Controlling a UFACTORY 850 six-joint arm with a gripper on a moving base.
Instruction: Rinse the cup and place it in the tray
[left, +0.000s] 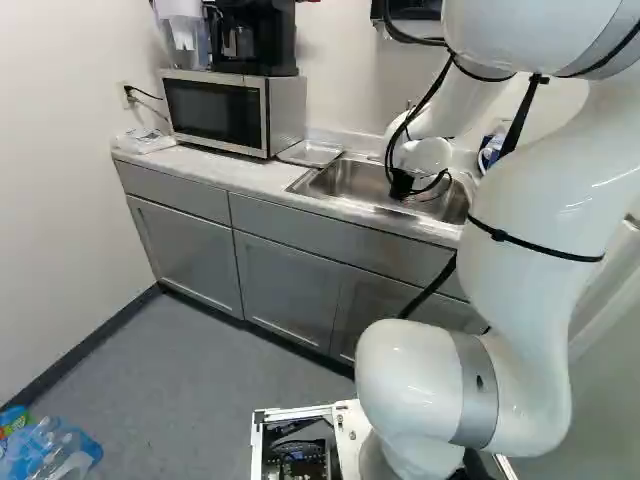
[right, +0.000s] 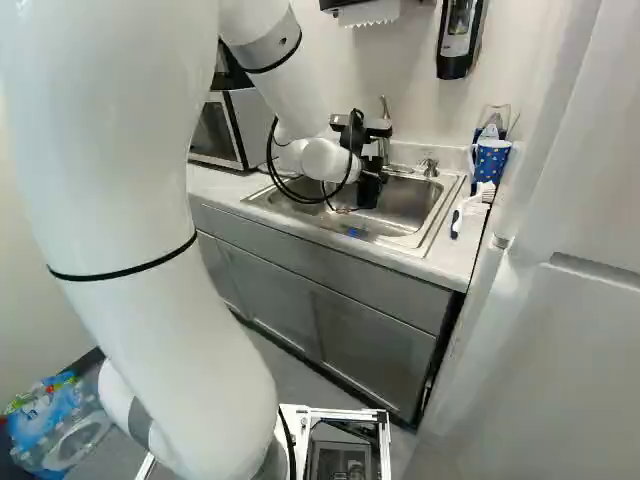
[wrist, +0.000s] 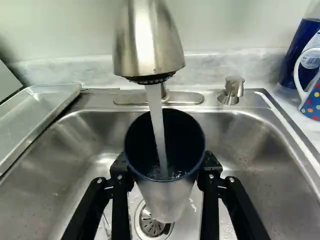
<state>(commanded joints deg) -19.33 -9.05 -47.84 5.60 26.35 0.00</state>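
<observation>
Over the sink, my gripper (right: 368, 190) shows as a dark shape at the arm's end in the right base view. In the wrist view the gripper (wrist: 166, 165) has a finger pressed to each side of the cup (wrist: 165, 197), shut on it. The cup has a dark inside and a silvery outside, and its open mouth faces up. Water (wrist: 157, 125) runs from the faucet (wrist: 147, 42) into it, and some water shows inside. A shallow metal tray (left: 312, 153) lies on the counter between the microwave and the sink.
Below the cup is the sink basin (wrist: 250, 165) with its drain (wrist: 151, 225). The microwave (left: 225, 110) stands beyond the tray. On the sink's other side are a dotted mug (right: 490, 160), a blue bottle (wrist: 300, 55) and a brush (right: 470, 208). A fridge (right: 560, 300) stands close by.
</observation>
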